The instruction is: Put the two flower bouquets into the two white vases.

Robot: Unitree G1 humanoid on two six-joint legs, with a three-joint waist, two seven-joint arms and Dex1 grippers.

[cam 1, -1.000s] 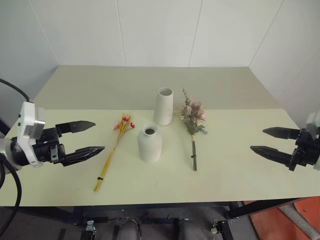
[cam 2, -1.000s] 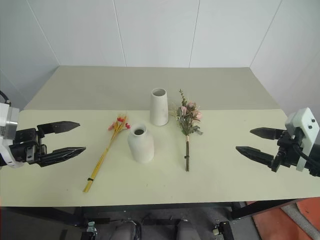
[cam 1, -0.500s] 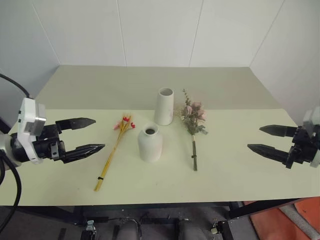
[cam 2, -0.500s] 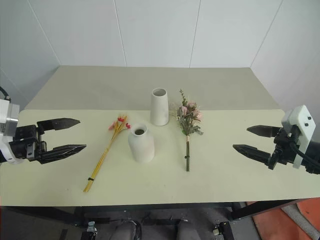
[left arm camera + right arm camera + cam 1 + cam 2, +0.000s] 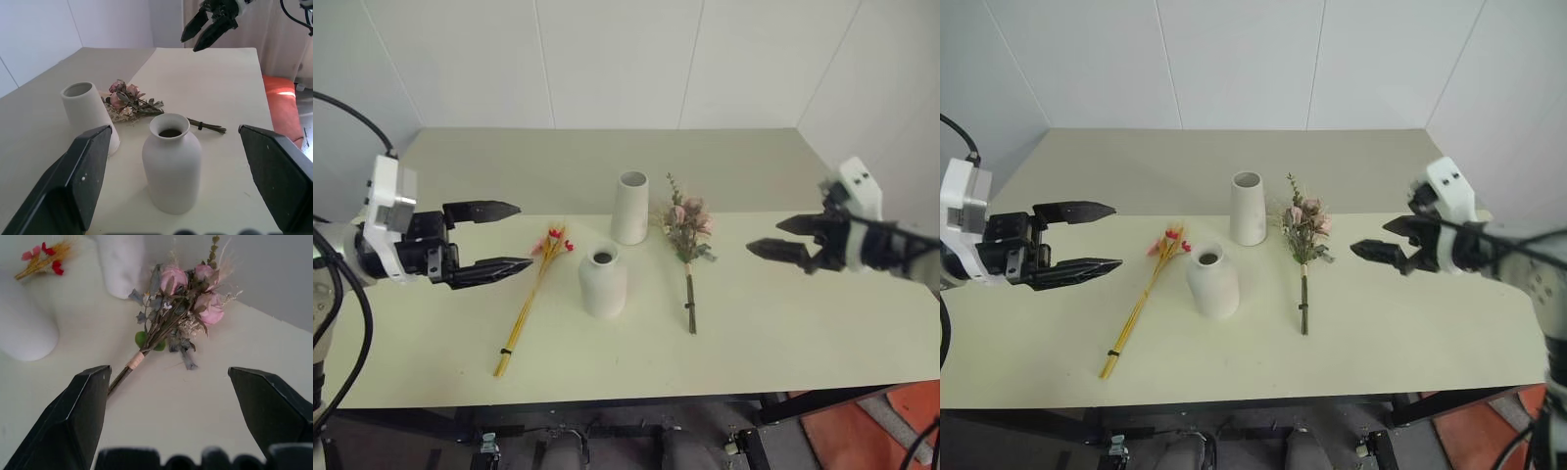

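Note:
Two white vases stand mid-table: a tall tapered one [image 5: 630, 207] and, nearer me, a shorter bottle-shaped one [image 5: 602, 280]. The thin yellow-stalked bouquet with red blossoms [image 5: 530, 299] lies left of the short vase. The bushier pink bouquet [image 5: 686, 238] lies right of the vases, dark stem toward me. My left gripper [image 5: 517, 238] hovers open and empty left of the yellow bouquet, pointing right. Above the table, right of the pink bouquet, my right gripper [image 5: 762, 238] is open and empty too. In the right wrist view the pink bouquet [image 5: 173, 313] lies between the wide-spread fingers [image 5: 78, 416].
The pale table [image 5: 783, 323] meets white walls at the back and right. Its front edge runs close to me, with a dark frame below. Bare tabletop lies on both sides of the flowers and behind the vases.
My right gripper has swung inward from the table's right edge toward the pink bouquet. The left gripper moved up and slightly right. Vases and bouquets have not moved.

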